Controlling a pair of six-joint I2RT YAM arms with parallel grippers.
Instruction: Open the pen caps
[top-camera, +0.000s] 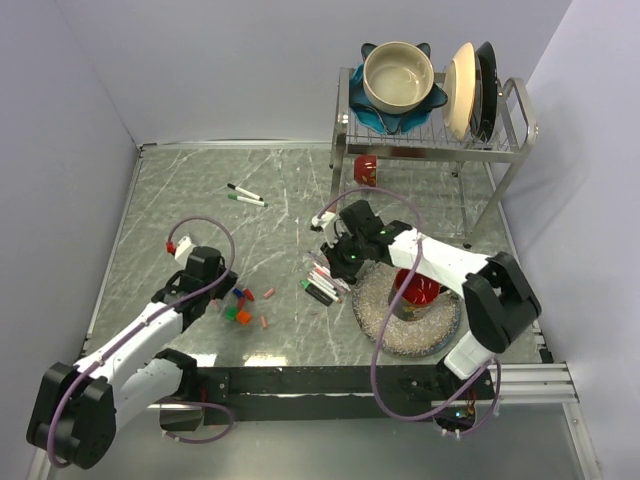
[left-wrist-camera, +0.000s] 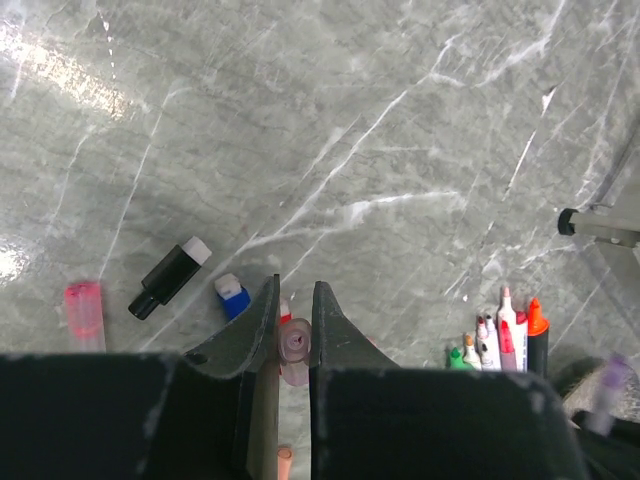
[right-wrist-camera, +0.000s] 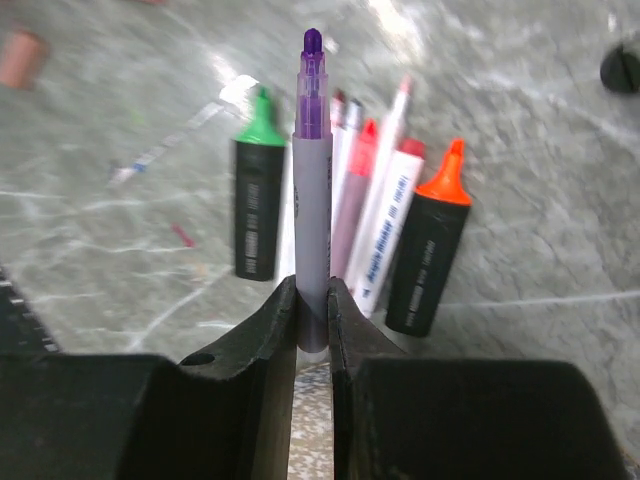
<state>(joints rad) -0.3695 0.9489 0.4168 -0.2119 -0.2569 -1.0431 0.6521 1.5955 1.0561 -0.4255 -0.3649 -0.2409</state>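
My left gripper (left-wrist-camera: 293, 292) is shut on a small translucent purple-pink pen cap (left-wrist-camera: 294, 347), held just above the table. Around it lie loose pen caps: a blue one (left-wrist-camera: 231, 296), a black one (left-wrist-camera: 168, 278) and a pink one (left-wrist-camera: 84, 312). In the top view the left gripper (top-camera: 224, 289) hovers over this cluster of caps (top-camera: 241, 305). My right gripper (right-wrist-camera: 312, 287) is shut on an uncapped purple marker (right-wrist-camera: 311, 190), its tip pointing away. Below it a row of uncapped markers (right-wrist-camera: 385, 230) lies side by side, green-tipped (right-wrist-camera: 258, 210) to orange-tipped (right-wrist-camera: 430, 250).
Two capped markers (top-camera: 245, 195) lie at the far middle of the table. A dish rack (top-camera: 505, 150) with a bowl and plates stands at the back right. A red cup (top-camera: 417, 288) sits on a round mat (top-camera: 385, 325) under the right arm.
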